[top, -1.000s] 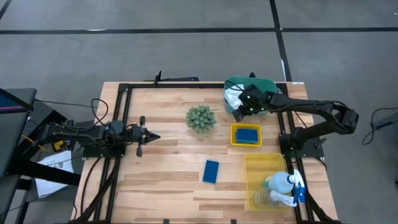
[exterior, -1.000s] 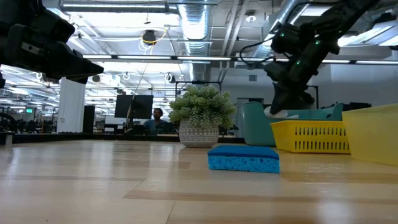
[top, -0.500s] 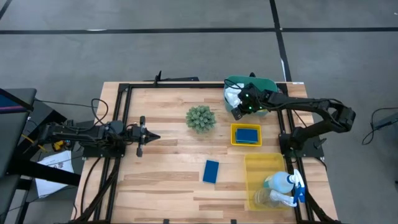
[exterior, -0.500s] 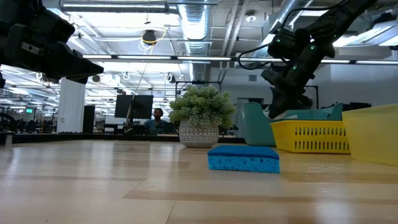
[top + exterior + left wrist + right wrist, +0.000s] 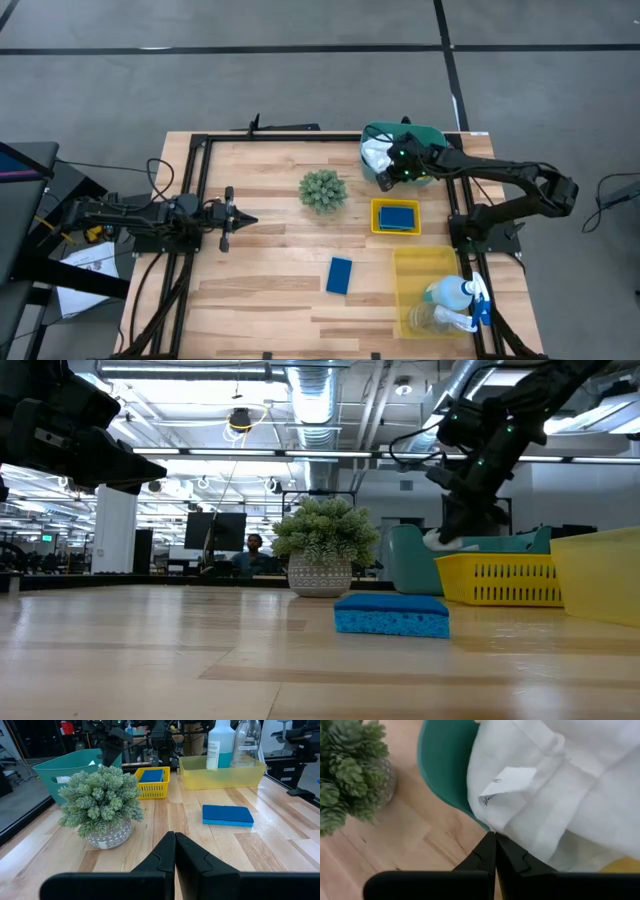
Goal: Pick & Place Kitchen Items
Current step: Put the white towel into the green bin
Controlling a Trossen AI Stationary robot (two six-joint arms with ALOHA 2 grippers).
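Observation:
A white cloth (image 5: 555, 790) lies in the teal bin (image 5: 425, 134) at the far right and drapes over its rim. My right gripper (image 5: 495, 838) is shut, slanting down, with its tips at the cloth's hanging edge. One blue sponge (image 5: 339, 275) lies flat on the table. Another blue sponge (image 5: 398, 216) sits in a small yellow basket (image 5: 376, 228). A spray bottle (image 5: 452, 292) and a clear bottle (image 5: 430, 318) stand in the large yellow bin (image 5: 410, 262). My left gripper (image 5: 245, 220) waits shut at the table's left. My right gripper has its shut fingertips right at the cloth's lower edge (image 5: 492, 822), where the cloth hangs over the teal bin's rim (image 5: 440, 770). Nothing shows between the fingers. Whether the tips touch the cloth, I cannot tell.
A spiky green plant in a grey pot (image 5: 323, 190) stands mid-table, left of the teal bin. A black frame (image 5: 196, 200) runs along the table's left and far edges. The flat blue sponge lies between the plant and the near edge.

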